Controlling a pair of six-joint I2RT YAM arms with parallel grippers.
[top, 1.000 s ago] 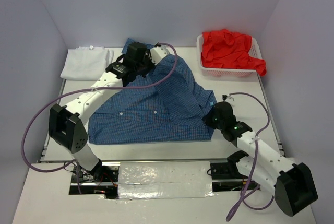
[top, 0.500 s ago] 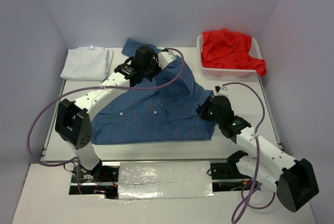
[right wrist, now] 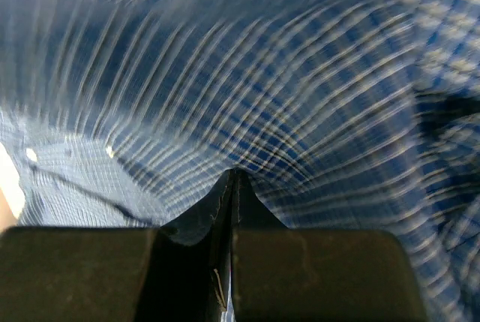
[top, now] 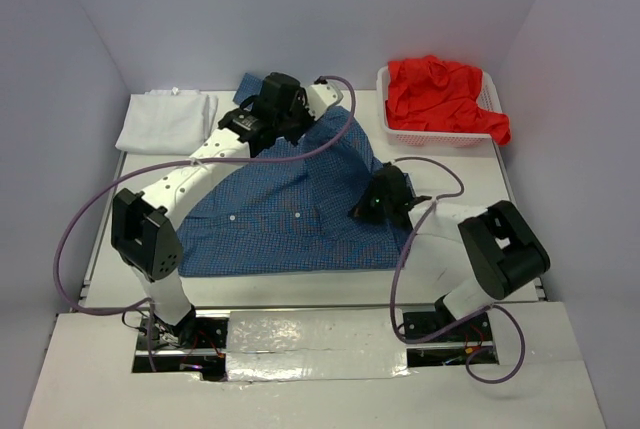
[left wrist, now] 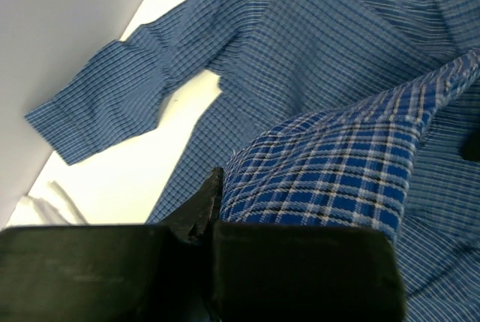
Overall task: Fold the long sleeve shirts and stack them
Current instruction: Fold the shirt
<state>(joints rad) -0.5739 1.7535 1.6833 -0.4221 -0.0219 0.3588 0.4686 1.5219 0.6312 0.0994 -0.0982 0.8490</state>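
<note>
The blue checked shirt (top: 290, 214) lies spread across the middle of the table, its right side lifted. My left gripper (top: 283, 109) is shut on the shirt's upper edge near the collar; in the left wrist view the cloth (left wrist: 337, 164) drapes over the closed jaws, and a sleeve (left wrist: 112, 104) lies flat beyond. My right gripper (top: 372, 207) is shut on the shirt well in from its right edge; the right wrist view shows stretched cloth (right wrist: 247, 104) pinched at the jaw tips. A folded white shirt (top: 165, 121) lies at the back left. A red shirt (top: 440, 94) fills the basket.
A white mesh basket (top: 440, 137) stands at the back right. Purple cables loop from both arms over the table's near part. Grey walls close in on three sides.
My right gripper has moved leftward and slightly back and just closed on the shirt. My left gripper shifted a little right and back, still holding cloth.
</note>
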